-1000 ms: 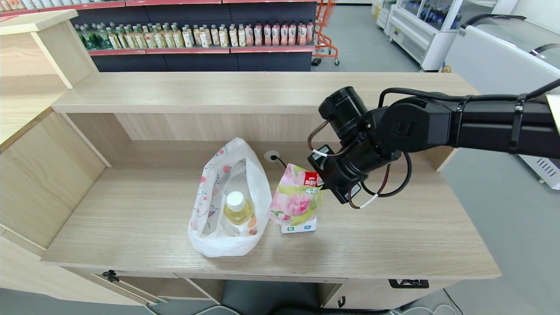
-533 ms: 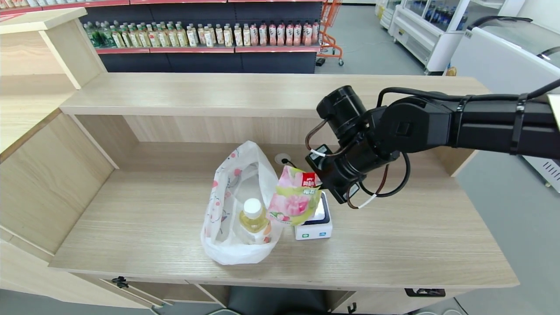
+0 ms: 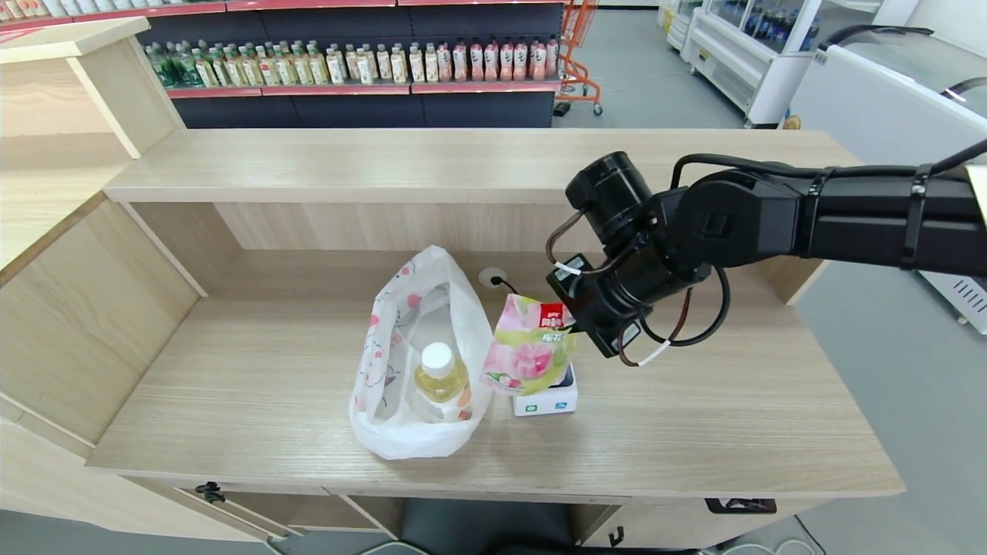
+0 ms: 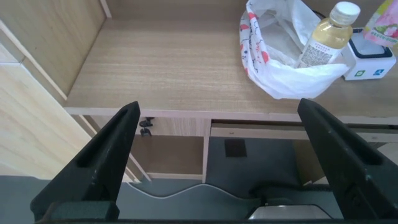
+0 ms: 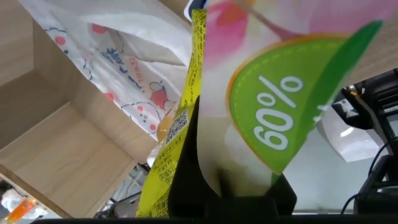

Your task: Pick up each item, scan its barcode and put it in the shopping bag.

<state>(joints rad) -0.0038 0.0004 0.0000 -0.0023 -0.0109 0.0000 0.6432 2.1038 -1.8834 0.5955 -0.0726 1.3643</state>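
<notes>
Pale wood-grain counter (image 3: 694, 416): smooth laminate look, matt, faint sheen on the raised ledge at its far edge. White shopping bag of thin plastic film (image 3: 401, 441): translucent, crinkled, glossy along the folds, red-pink print. Clear plastic bottle of yellow drink (image 3: 441, 379): smooth, shiny wall; white plastic cap (image 3: 436, 355) matt. Pink-and-green printed pouch (image 3: 530, 348): flexible plastic laminate, glossy, creased at the yellow side seam. White plastic scanner box (image 3: 549, 401): smooth, satin, with dark glossy top face. Right gripper (image 3: 574, 330): black casing, matt
</notes>
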